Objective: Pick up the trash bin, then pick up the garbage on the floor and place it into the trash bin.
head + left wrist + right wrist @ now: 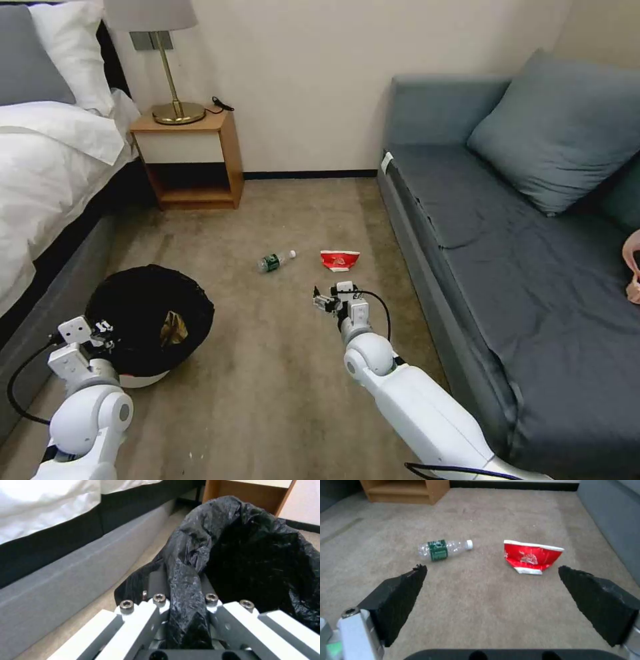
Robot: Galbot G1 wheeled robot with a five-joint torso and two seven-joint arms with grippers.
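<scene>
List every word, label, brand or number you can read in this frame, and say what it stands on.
None can be read.
Bottle: green label with pale print, too blurred to read.
Red-and-white carton: white markings, no legible letters.
Sofa: small white tag at its front corner, too small to read.
Wrapper in the trash bin: no readable print.
</scene>
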